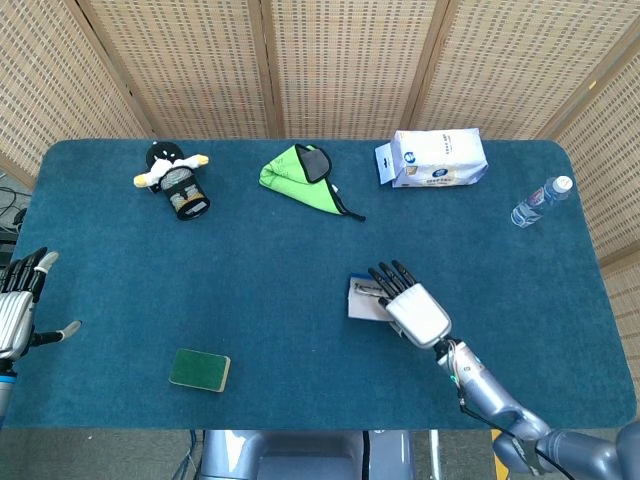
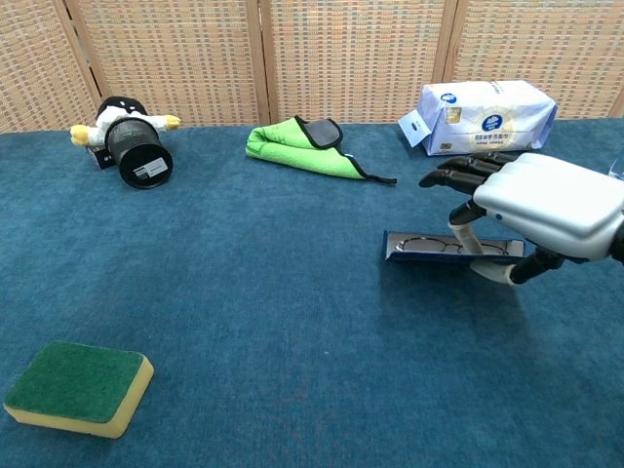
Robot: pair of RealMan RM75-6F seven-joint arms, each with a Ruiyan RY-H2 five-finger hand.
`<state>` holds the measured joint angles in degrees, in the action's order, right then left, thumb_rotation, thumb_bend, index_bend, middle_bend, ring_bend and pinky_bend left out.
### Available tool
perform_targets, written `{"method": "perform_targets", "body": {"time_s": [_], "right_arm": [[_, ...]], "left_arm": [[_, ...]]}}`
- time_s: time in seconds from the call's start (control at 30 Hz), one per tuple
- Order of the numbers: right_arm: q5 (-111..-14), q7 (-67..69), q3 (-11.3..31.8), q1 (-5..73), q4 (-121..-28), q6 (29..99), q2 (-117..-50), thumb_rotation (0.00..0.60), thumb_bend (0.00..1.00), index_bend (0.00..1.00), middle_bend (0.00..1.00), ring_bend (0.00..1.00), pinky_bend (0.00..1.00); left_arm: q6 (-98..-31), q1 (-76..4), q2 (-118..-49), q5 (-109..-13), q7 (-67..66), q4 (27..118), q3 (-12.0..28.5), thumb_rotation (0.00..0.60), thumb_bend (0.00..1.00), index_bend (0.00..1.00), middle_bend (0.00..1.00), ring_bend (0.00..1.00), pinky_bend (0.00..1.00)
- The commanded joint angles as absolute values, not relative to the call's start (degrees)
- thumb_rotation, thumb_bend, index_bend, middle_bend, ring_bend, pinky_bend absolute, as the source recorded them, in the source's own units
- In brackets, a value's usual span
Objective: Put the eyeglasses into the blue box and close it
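One shallow blue rectangular box (image 2: 453, 248), thin-framed eyeglasses (image 2: 439, 244) inside, looks light and liable to skid on the blue felt surface (image 2: 292, 322), pinched at its right end by the right hand (image 2: 531, 210), while the left hand (image 1: 18, 305) hangs spread and empty

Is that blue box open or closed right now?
Open: in the chest view the blue box shows eyeglasses lying inside, no lid over them.

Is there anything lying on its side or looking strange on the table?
Yes. The black pen holder lies tipped on its side at the far left, with a penguin plush behind it. The water bottle stands upright at the right edge.
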<state>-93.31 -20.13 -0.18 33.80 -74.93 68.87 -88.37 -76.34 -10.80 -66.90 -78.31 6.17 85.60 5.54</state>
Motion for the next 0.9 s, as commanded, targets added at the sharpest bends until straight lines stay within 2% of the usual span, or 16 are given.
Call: {"method": "perform_targets", "body": {"time_s": [0.03,0.27,0.67,0.9], "right_arm": [[-95.16,-20.23,-1.74,33.30,-76.47,69.44,-86.95,0.600,0.55,0.69,0.11,0.00,0.08],[-96.56,-21.04,-2.92,33.35,-78.04,68.38,-85.16,0.600,0.55,0.69,0.11,0.00,0.08],[-90.58,-24.63,-1.17,35.55,-77.29,58.99,-84.64,0.600,0.55,0.69,0.11,0.00,0.08],[-88.85,-26.11,-0.24,36.15,-76.87,57.21,-84.90,0.600,0.55,0.69,0.11,0.00,0.08]], "left_arm": [[-76.27,-10.82,-66.93,-78.26,6.15,85.56,5.55,0.600,0.00,0.00,0.00,0.00,0.00],[-76.11,-10.89,-66.99,-78.15,6.02,85.53,5.55,0.600,0.00,0.00,0.00,0.00,0.00],[-75.83,-10.96,-67.05,-78.04,5.78,85.52,5.47,0.600,0.00,0.00,0.00,0.00,0.00],[-75.81,-10.96,-67.04,-78.02,5.72,85.62,5.45,0.600,0.00,0.00,0.00,0.00,0.00]]}}
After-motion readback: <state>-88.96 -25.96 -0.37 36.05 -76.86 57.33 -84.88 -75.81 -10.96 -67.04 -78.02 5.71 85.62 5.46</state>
